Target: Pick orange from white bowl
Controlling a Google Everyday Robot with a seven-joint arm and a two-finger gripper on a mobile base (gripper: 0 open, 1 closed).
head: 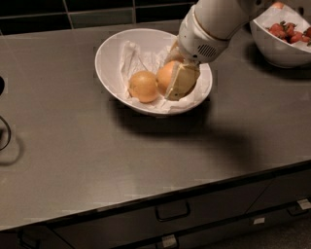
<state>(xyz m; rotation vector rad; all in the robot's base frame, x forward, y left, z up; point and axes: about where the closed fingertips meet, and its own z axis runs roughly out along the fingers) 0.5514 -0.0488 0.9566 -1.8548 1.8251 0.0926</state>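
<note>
Dim scene, soft light from above.
The white bowl (109,58) throws a dark shadow forward on the surface (73,146), which shows a pale sheen; the hand (176,83), inside the bowl, is brightly lit; the back wall (97,12) is nearly black.

Counter (97,146) holds white bowl (104,58), claw (175,73) inside, and red-fruit bowl (277,51).

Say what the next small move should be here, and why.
Probably a slow, straight lift. The end effector sits in the white bowl and appears to clasp the orange, which is already lifted off the crumpled paper beside the paler fruit. Rising vertically should avoid nudging that fruit or the rim.
</note>
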